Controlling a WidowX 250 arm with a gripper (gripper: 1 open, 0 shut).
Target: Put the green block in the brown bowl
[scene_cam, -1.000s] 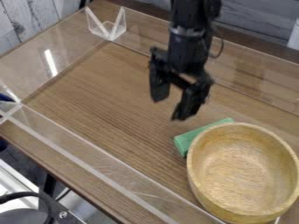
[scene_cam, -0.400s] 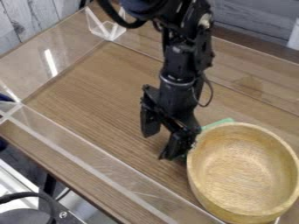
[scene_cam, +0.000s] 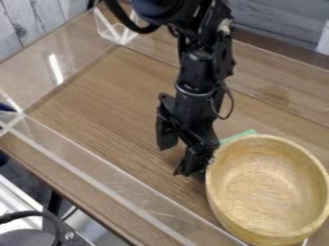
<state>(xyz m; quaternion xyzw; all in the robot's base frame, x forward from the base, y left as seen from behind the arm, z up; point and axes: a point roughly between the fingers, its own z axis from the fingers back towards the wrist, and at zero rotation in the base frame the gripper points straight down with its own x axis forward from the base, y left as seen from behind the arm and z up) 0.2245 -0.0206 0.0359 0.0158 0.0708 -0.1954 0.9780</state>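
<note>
Camera shows the black pincer (scene_cam: 183, 158) spread wide, apparently so its fingers can go around the green block (scene_cam: 240, 136), mostly hidden behind it, beside the brown bowl (scene_cam: 267, 190). Whether it touches the block, I cannot tell.

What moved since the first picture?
The black gripper came down beside the brown bowl, its open fingers now hiding most of the green block. Nothing was grabbed or let go that I can see. The bowl stayed put.
</note>
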